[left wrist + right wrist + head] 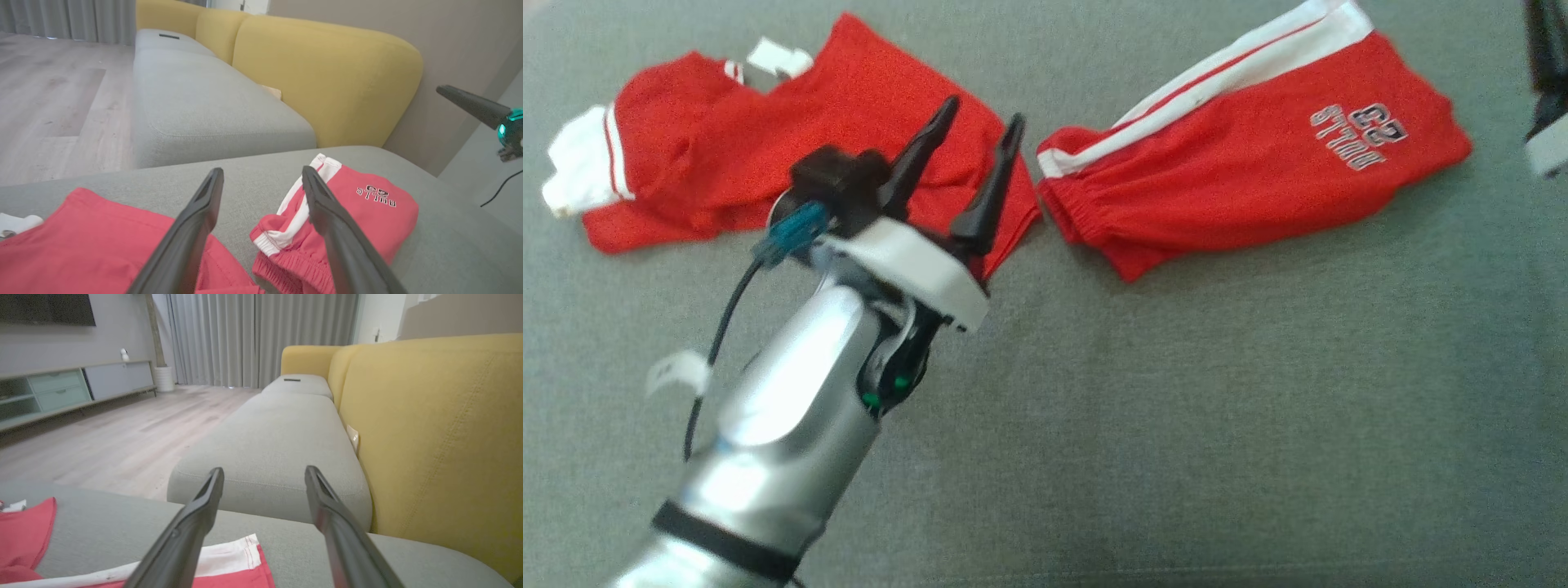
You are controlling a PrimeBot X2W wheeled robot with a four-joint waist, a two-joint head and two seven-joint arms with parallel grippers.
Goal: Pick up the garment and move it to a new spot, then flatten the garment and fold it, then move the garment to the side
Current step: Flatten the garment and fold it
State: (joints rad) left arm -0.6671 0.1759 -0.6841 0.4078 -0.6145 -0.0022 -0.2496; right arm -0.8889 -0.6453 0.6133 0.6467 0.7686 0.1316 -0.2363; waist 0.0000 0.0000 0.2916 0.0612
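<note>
Two red garments lie on the grey cushion (1176,408). The folded red shorts (1258,155) with a white side stripe and a printed number rest at the right; they also show as the shorts (367,212) and the shorts' white hem (229,555). A red jersey (768,122) with white trim lies loosely folded at the left. My left gripper (980,114) hovers open above the jersey's right edge, nothing between its fingers (196,228). My right gripper (264,473) is open and empty off to the right of the shorts; one of its fingers (470,104) is visible at the right.
A yellow backrest (429,437) runs behind the grey seat cushions (278,441). A small dark object (291,379) lies on the far cushion. Wooden floor (102,437), a low cabinet (61,390) and grey curtains (261,335) lie beyond.
</note>
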